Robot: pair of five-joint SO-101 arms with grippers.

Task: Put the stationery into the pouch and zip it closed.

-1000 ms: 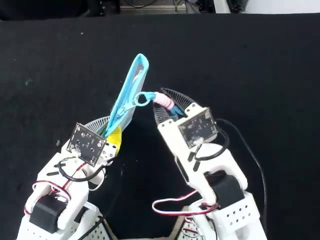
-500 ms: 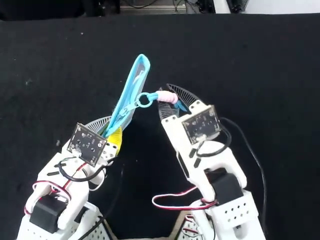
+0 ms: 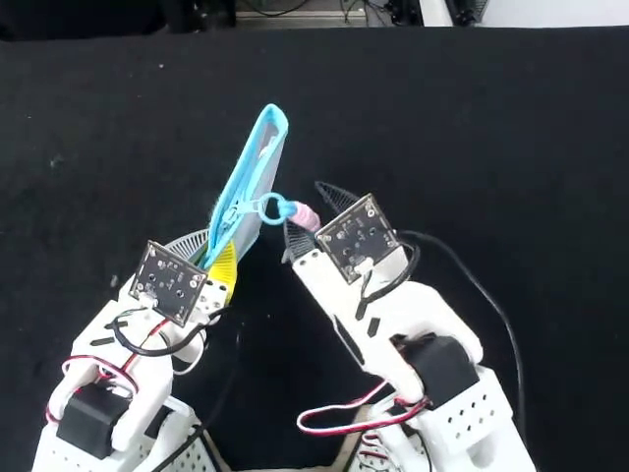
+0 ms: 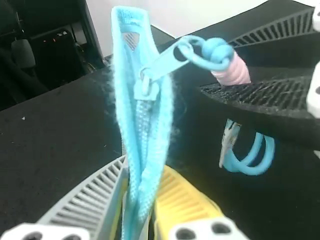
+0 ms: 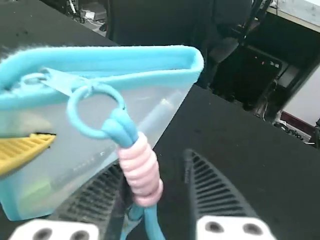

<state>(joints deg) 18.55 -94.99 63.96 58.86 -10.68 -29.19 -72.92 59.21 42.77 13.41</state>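
The pouch (image 3: 257, 157) stands on its long edge above the black desk (image 3: 472, 128), zip side up, with its near end clamped between the grey and yellow fingers of the left end effector (image 3: 218, 258). Through the clear side wall some stationery (image 5: 157, 111) shows inside, a pale stick-like piece among it. The right end effector (image 3: 307, 211) is letting go of the pull cord (image 5: 142, 175) at its pink wrapping, and the cord's blue ring (image 5: 95, 112) runs to the slider (image 4: 145, 87), which sits partway along the zip.

From here I would say the zipping is under way and not finished, though I cannot tell which stretch is already shut. To do it well, the pull should stay in line with the zip track, not across it, or the pouch will twist in the clamp. The left arm has to hold firm as the counterweight.

In the way is the left end effector itself, just beside the zip's near end, where the slider could jam against its fingers. A slack blue loop (image 4: 250, 155) of cord dangles under the right end effector and might snag.
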